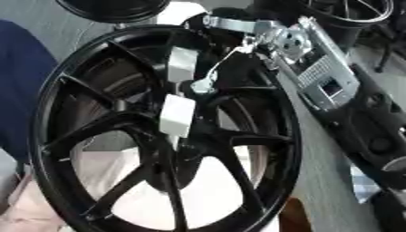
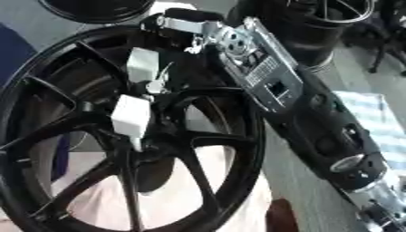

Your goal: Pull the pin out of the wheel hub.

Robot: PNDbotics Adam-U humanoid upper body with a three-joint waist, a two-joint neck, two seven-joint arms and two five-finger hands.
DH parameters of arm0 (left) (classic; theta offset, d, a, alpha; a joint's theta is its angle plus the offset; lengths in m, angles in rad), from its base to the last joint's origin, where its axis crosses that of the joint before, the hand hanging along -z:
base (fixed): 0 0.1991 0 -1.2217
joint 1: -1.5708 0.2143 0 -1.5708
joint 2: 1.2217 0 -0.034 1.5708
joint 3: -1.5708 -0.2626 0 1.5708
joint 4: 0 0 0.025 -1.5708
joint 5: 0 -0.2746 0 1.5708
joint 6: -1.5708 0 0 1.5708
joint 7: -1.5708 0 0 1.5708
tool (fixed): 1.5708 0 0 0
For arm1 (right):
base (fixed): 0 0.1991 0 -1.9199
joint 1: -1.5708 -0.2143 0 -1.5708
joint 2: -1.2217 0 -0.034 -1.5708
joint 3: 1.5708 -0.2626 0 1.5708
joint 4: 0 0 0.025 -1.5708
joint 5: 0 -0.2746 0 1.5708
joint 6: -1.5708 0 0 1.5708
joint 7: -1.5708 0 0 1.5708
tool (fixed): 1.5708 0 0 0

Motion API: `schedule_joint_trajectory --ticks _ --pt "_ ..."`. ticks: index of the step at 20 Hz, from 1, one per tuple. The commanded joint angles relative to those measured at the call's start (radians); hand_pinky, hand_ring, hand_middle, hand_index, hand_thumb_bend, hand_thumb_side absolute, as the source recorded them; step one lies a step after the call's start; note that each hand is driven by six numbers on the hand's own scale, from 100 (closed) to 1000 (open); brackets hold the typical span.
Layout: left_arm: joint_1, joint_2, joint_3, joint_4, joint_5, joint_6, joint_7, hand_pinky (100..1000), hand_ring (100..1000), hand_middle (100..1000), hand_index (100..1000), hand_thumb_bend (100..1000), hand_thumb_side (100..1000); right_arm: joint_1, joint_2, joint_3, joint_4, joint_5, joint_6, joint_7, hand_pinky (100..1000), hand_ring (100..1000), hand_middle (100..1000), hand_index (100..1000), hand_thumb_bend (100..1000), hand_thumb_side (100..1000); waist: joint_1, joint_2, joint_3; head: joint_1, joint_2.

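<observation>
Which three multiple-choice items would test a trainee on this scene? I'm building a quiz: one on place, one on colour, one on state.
1. The arm enters from:
A. lower right
B. lower left
C. bottom centre

2. The wheel is:
A. red
B. black
C. white

3. The right hand is:
A. resting at a lower corner
B. out of view
C. reaching in at the hub

Key:
1 A, the arm slants up from the lower right.
2 B, the wheel has a black rim and spokes.
3 C, the right hand sits by the hub.
</observation>
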Motion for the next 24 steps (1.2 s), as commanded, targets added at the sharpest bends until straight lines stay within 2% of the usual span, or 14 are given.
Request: schedule_joint_trajectory --ticks 1,5,9,20,24 --pt "-0.014 0.01 -0.004 -0.023 0.003 -0.002 -0.004 588 568 532 688 100 855 -0.017 -0.008 -0.006 -0.016 0.005 0.006 -0.013 700 822 735 828 435 156 0.007 -0.018 0.003 -0.006 -0.007" --pt "-0.018 0.007 -0.005 -0.024 0.002 -0.002 -0.006 588 568 532 688 100 856 -0.019 -0.005 -0.006 -0.011 0.019 0.029 -0.049 693 809 717 828 419 113 0.005 -0.016 0.008 -0.008 -0.008" --pt "-0.02 0.004 -0.007 -0.025 0.001 -0.002 -0.009 588 569 532 688 100 856 -0.019 -0.006 -0.006 -0.009 0.07 0.05 -0.089 699 805 715 827 411 100 0.003 -0.015 0.012 -0.01 -0.01" --pt "-0.024 0.001 -0.009 -0.029 -0.001 0.0 -0.011 588 570 532 688 100 856 -0.019 0.0 -0.006 0.024 0.102 0.044 -0.093 697 800 711 825 408 100 0.002 -0.01 0.017 -0.016 -0.014" --pt "-0.029 0.0 -0.011 -0.031 -0.002 0.001 -0.013 589 572 532 688 100 856 -0.019 0.008 -0.003 0.044 0.079 0.049 -0.087 677 785 669 796 403 100 0.0 -0.005 0.023 -0.024 -0.018"
